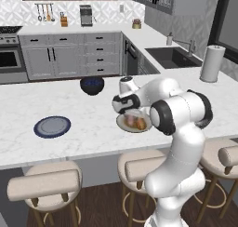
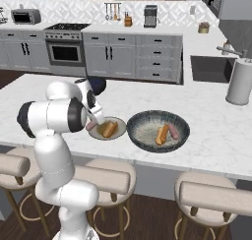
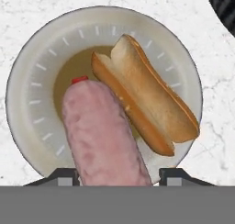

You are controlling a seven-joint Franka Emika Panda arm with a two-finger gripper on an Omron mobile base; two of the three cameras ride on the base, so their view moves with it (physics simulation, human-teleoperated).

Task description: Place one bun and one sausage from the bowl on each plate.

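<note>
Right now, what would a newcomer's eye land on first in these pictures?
The pink sausage between the gripper fingers, hanging over the beige plate where a split bun already lies. Next, the big dark-rimmed bowl beside that plate, with one bun and one sausage left, and the blue plate bare farther along the counter.

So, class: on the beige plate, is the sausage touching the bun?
Cannot tell. In the hand view the sausage overlaps the bun above the beige plate, between the gripper fingertips.
</note>
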